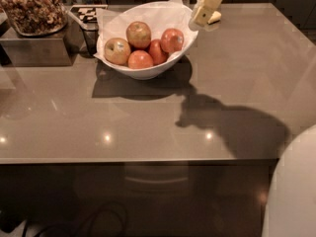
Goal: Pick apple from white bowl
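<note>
The white bowl [148, 72] with a paper lining stands on the grey table, back left of centre. It holds several apples. The dull red mottled apple [138, 34] lies at the back, on top of the others. A paler yellow-green apple [117, 51] lies at the left. Three evenly red-orange apples [172, 39] fill the front and right. My cream-coloured gripper [199, 18] hangs in from the top edge. It is just above and beside the bowl's right rim, to the right of the apples, touching none of them.
A clear container of brown dried food [32, 10] stands at the back left. A checkered item [89, 12] sits beside the bowl. A small yellow object [216, 18] lies behind the gripper. The table's front edge [148, 160] runs across. A white robot part [296, 191] fills the bottom right.
</note>
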Available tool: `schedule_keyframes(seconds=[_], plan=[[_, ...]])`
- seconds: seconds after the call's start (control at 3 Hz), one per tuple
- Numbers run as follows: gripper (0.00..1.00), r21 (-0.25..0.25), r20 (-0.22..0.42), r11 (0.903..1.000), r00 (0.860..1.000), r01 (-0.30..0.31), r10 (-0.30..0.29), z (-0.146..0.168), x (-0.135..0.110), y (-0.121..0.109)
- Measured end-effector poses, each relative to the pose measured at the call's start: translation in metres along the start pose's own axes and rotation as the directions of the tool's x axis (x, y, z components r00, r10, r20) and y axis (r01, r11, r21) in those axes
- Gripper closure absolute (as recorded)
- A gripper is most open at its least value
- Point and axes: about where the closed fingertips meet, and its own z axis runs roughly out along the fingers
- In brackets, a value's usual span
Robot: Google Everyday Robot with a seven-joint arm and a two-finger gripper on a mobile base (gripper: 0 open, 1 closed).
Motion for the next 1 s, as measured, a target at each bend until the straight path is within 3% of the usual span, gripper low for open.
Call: schedule_keyframes(seconds=[0.33,1.0], plan=[[0.00,0.026,0.010,0.9988,0.999,-0.040,0.040,0.0053,0.0082,-0.0048],[0.36,0.026,0.012,0.9988,0.999,-0.041,0.041,0.0066,0.0082,-0.0054]])
